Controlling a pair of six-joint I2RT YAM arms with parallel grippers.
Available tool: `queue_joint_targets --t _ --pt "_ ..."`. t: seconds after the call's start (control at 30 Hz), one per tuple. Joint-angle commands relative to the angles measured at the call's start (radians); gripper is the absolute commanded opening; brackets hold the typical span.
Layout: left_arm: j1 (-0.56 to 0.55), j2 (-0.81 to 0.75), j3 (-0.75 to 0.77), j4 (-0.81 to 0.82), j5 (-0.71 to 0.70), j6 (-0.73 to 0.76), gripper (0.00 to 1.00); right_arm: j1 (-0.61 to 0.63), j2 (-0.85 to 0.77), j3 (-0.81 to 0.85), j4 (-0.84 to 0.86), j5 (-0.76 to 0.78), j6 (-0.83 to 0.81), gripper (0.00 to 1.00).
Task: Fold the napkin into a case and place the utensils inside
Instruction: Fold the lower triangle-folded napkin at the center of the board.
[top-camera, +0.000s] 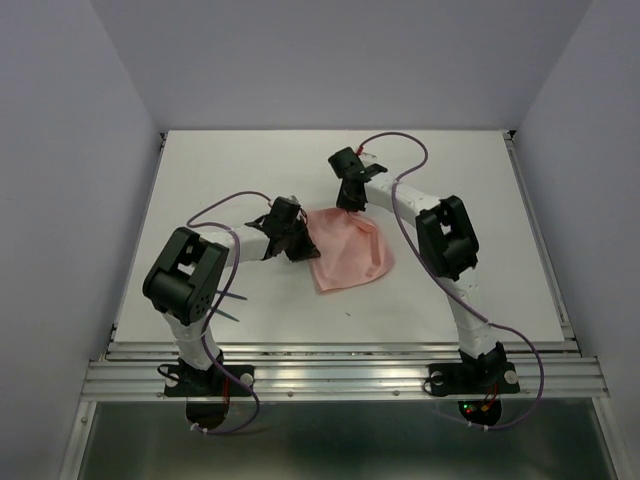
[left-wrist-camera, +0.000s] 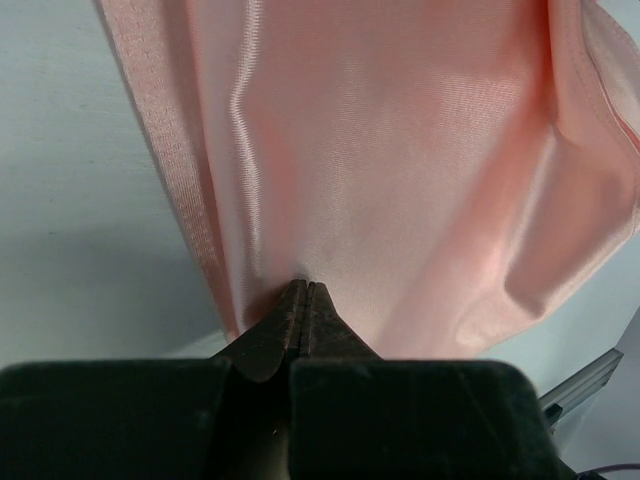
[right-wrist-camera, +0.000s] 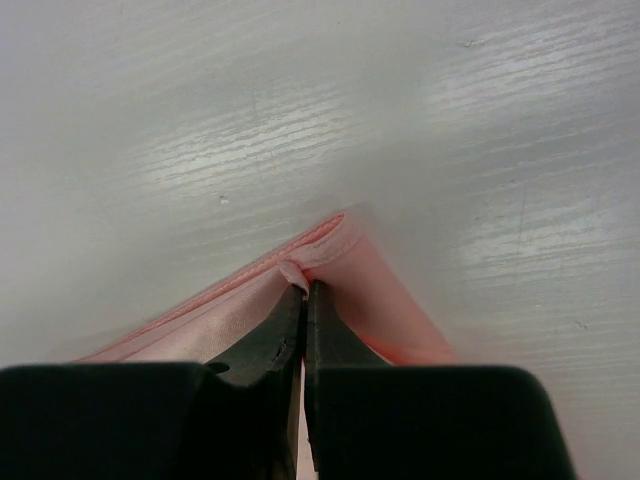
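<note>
The salmon-pink napkin lies rumpled on the white table, partly lifted between the two arms. My left gripper is shut on its left edge; in the left wrist view the cloth hangs from the pinched fingertips. My right gripper is shut on the napkin's far corner; in the right wrist view the hemmed corner is pinched between the fingers. Teal-green utensils lie near the table's front left, partly hidden by the left arm. No folded case shows.
Purple cables loop over both arms. The table's front metal rail runs below the napkin. Grey walls stand to left, right and back.
</note>
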Motion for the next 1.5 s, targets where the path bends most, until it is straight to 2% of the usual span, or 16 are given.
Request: queue_joint_targets --t 0.0,0.27,0.33,0.53,0.67,0.77,0.9,0.93,1.03,1.1,1.27,1.47 --pt "-0.014 -0.006 -0.056 -0.134 -0.027 0.017 0.0 0.011 0.05 0.016 -0.011 0.061 0.029 0.01" --pt "-0.014 -0.054 -0.066 -0.136 -0.016 0.04 0.0 0.011 0.086 -0.02 0.012 0.061 0.056 0.01" --pt "-0.014 -0.099 -0.053 -0.162 -0.051 0.051 0.0 0.011 0.089 -0.024 0.011 0.06 0.056 0.01" --pt "-0.005 -0.244 0.022 -0.255 -0.157 0.071 0.16 0.011 0.086 -0.035 0.012 0.061 0.039 0.01" --pt "0.027 -0.268 0.076 -0.262 -0.148 0.08 0.18 0.011 0.086 -0.035 0.014 0.057 0.026 0.01" --pt "0.045 -0.227 0.136 -0.277 -0.14 0.1 0.18 0.011 0.089 -0.023 0.015 0.028 0.013 0.01" --pt "0.045 -0.166 0.182 -0.266 -0.119 0.108 0.17 0.011 0.07 -0.018 0.017 -0.037 -0.019 0.21" --pt "0.045 -0.155 0.181 -0.26 -0.108 0.106 0.17 0.011 0.057 -0.026 0.029 -0.049 -0.03 0.34" --pt "0.045 -0.138 0.17 -0.237 -0.09 0.095 0.17 0.011 -0.025 -0.124 0.133 -0.121 -0.077 0.55" --pt "0.045 -0.126 0.164 -0.225 -0.08 0.092 0.17 0.011 -0.069 -0.174 0.185 -0.169 -0.109 0.56" --pt "0.047 -0.097 0.178 -0.219 -0.068 0.094 0.17 0.011 -0.078 -0.178 0.198 -0.224 -0.132 0.56" --pt "0.059 -0.084 0.19 -0.15 -0.039 0.057 0.16 -0.007 -0.066 -0.178 0.207 -0.302 -0.074 0.55"
